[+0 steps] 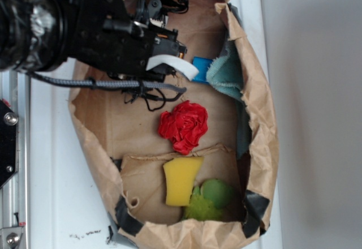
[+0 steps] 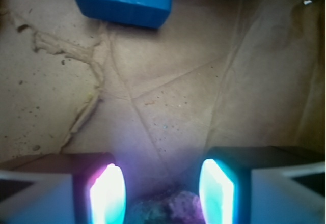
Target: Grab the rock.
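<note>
In the wrist view the rock, a small rough grey-brown stone tinted purple by the pad light, lies on the brown paper at the bottom edge. It sits low between the two glowing fingers of my gripper. The gripper is open, one pad on each side of the rock, and I cannot tell whether the right pad touches it. In the exterior view the gripper reaches down into the upper part of the paper bag. The arm hides the rock there.
A blue block lies just ahead of the fingers, also visible as a blue block beside a teal cloth. Lower in the bag sit a red rose-like cloth ball, a yellow sponge wedge and green items.
</note>
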`<action>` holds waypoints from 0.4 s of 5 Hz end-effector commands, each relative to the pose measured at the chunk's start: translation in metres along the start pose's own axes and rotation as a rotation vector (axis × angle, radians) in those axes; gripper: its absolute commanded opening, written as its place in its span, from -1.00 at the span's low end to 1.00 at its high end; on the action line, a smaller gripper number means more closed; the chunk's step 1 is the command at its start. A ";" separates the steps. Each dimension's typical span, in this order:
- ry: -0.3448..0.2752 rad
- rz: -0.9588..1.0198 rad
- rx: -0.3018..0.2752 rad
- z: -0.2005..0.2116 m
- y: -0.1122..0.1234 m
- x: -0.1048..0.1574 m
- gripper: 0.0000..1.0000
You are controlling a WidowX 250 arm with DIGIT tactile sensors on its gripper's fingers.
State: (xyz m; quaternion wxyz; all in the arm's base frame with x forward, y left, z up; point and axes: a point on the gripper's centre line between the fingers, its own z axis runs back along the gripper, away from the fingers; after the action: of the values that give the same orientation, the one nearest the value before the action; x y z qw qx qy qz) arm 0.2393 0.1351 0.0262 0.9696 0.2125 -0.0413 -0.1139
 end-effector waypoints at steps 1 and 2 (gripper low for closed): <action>0.001 0.022 0.008 0.005 0.011 0.002 -1.00; -0.002 0.032 0.006 0.006 0.012 0.005 -1.00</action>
State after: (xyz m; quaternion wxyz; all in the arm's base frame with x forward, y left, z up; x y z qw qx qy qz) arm 0.2422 0.1350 0.0271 0.9726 0.2031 -0.0370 -0.1073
